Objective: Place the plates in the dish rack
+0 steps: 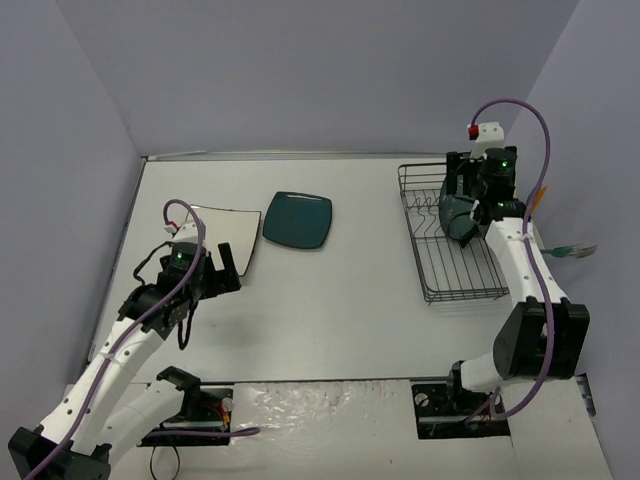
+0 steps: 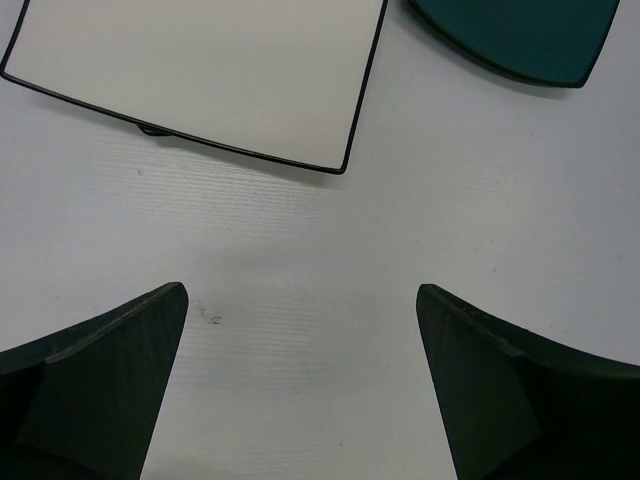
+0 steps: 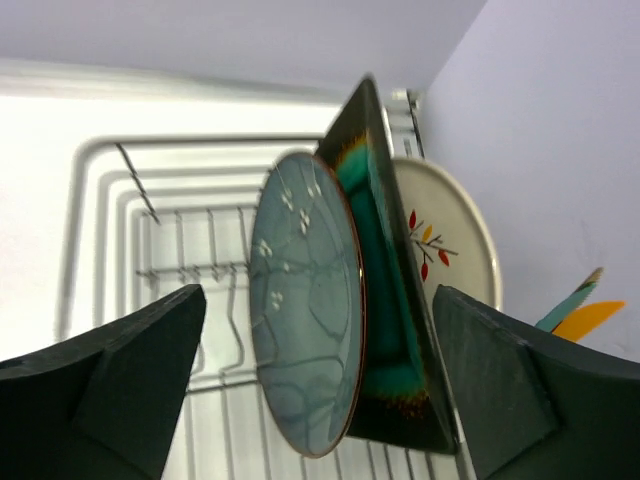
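Jaws of the right gripper (image 3: 318,295) stand spread and empty before the round grey-blue flecked plate (image 3: 305,320), upright in the black wire dish rack (image 1: 465,296), so that plate looks loaded; next, the right gripper should take the dark teal plate.

Bench (image 1: 330,330): carries two flat plates left of centre in the top view, and the rack at the right.
White square plate with dark rim (image 1: 228,232): flat on the bench, upper left in the left wrist view, ahead of the left claw (image 2: 300,400).
Dark teal rounded-square plate (image 1: 298,219): flat, just right of the white one, apart from it.
Black wire dish rack (image 1: 465,275): on the bench.
Rack contents, left to right in the right wrist view: blue-grey round flecked plate (image 3: 305,320), black square plate with teal centre (image 3: 385,300), cream round plate with branch motif (image 3: 450,235), all on edge, seen between the right claw (image 3: 318,295) fingers.
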### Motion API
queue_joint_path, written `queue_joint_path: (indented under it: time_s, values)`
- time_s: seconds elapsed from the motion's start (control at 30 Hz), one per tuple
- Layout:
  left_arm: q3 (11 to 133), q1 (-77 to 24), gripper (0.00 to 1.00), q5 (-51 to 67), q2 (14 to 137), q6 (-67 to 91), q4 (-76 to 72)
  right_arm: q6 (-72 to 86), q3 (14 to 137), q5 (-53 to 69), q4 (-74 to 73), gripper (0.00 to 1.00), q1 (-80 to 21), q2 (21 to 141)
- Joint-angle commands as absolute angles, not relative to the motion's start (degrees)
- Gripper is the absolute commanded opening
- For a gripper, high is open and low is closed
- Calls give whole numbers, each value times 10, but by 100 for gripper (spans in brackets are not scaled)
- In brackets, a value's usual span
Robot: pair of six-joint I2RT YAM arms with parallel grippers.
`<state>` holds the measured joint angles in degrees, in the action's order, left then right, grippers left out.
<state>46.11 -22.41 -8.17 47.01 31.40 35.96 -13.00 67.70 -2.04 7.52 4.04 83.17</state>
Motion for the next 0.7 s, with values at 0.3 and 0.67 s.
queue_joint_path:
  time_s: [0.3, 0.67]
  values:
    - [453, -200, 97, -24, 514, 476, 279, 168, 604, 242, 130, 100, -48, 621]
    - [431, -170, 97, 0, 530, 506, 252, 410, 416, 245, 373, 100, -235, 685]
